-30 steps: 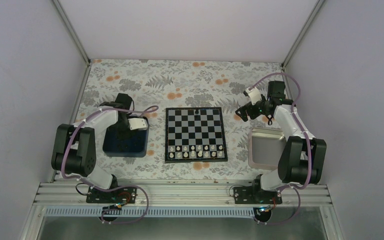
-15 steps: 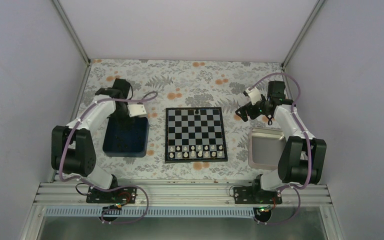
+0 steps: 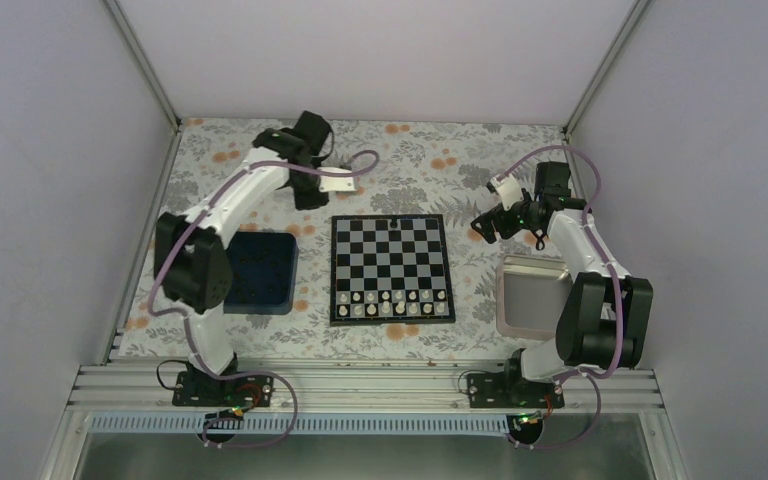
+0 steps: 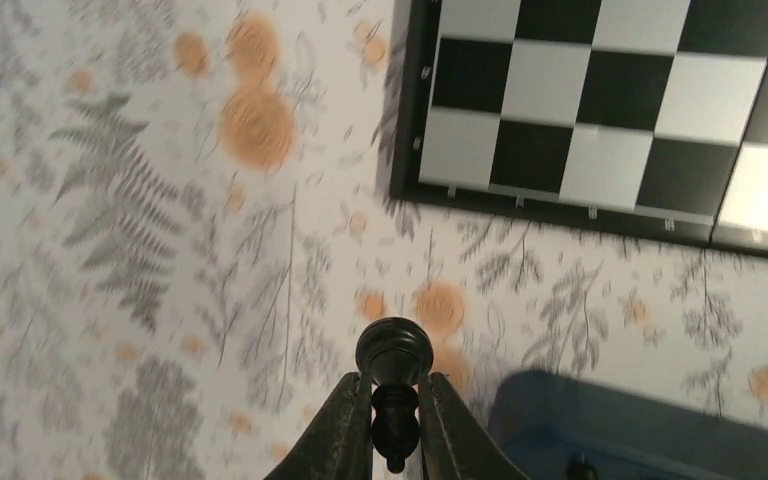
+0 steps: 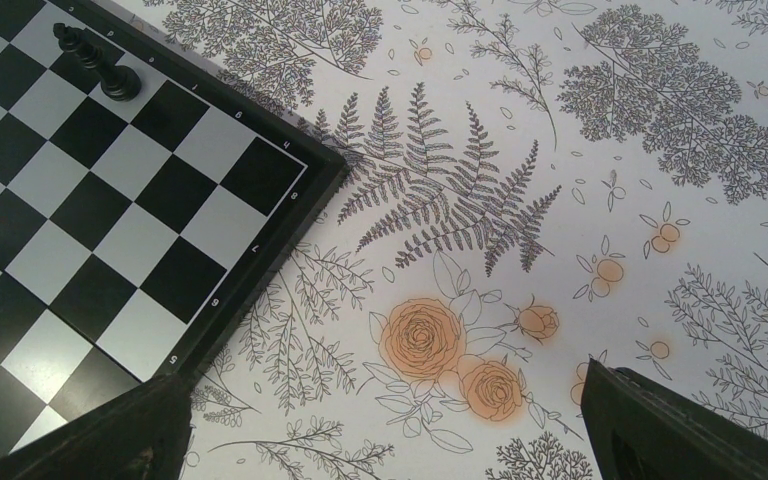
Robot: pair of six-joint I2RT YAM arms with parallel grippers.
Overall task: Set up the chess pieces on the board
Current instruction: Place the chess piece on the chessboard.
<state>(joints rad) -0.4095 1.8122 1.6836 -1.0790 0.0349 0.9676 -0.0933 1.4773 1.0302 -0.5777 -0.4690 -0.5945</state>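
The left gripper (image 4: 396, 388) is clamped on a black chess piece (image 4: 393, 348). It has swung off the dark blue tray (image 3: 260, 272) and now hovers just beyond the far-left corner of the board (image 3: 391, 268) — the pick looks done, and placement is next. The right gripper (image 3: 481, 227) waits with fingers apart off the far-right corner. One black piece (image 5: 95, 62) already stands on the far row — many more are needed.

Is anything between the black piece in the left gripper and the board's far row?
Nothing visible: only tablecloth lies between the left gripper's black piece and the board. One other black piece stands on the far row.
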